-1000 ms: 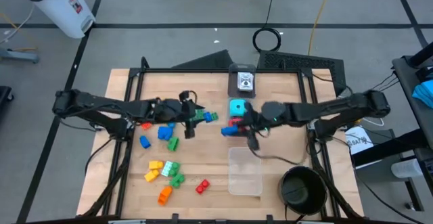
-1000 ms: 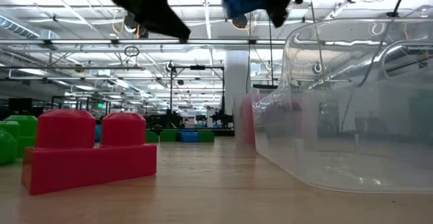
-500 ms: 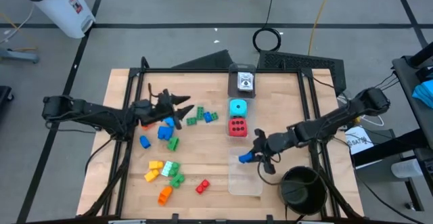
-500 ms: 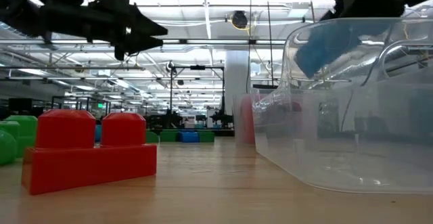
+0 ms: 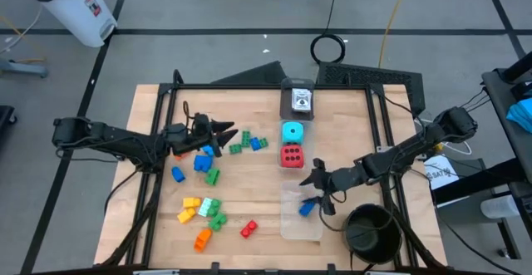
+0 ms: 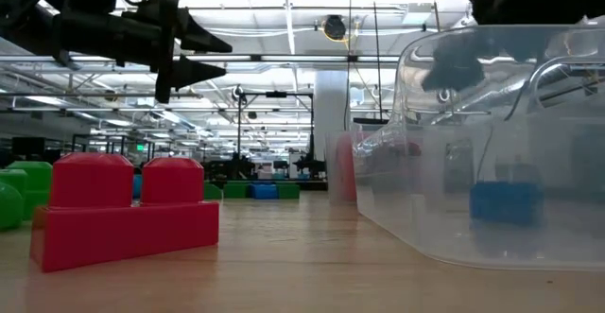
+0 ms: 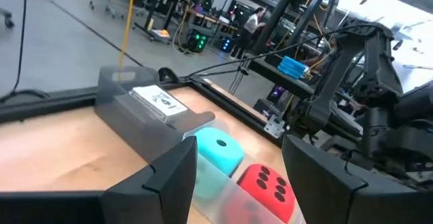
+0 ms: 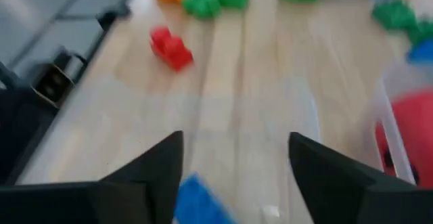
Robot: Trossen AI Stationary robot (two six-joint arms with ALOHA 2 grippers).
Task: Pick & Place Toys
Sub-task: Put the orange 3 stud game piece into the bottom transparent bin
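The toys are small bricks strewn over the table's left half: green ones (image 5: pixel 249 144), blue ones (image 5: pixel 202 163), a yellow, green and orange cluster (image 5: pixel 204 213) and a red brick (image 5: pixel 248 228). A cyan die (image 5: pixel 292 131) and a red die (image 5: pixel 290 154) sit mid-table. One blue brick (image 5: pixel 307 208) lies on the floor of a clear box (image 5: pixel 287 225), also seen in the low view (image 6: pixel 506 202). My right gripper (image 5: pixel 316 185) hangs open just over that box, holding nothing. My left gripper (image 5: pixel 226 139) stands open and level above the bricks, pointing at the dice (image 7: pixel 220 149).
A clear box with white cards (image 5: pixel 298 100) stands at the far edge. A black round bowl (image 5: pixel 370 232) sits at the near right corner, beside the clear box. The red brick lies between the brick cluster and the box.
My right gripper has carried the blue brick from beside the dice toward the near edge, sunk over the clear box and opened; the brick has fallen to the box floor. My left gripper has drawn back toward the left edge and tipped from pointing down to level.
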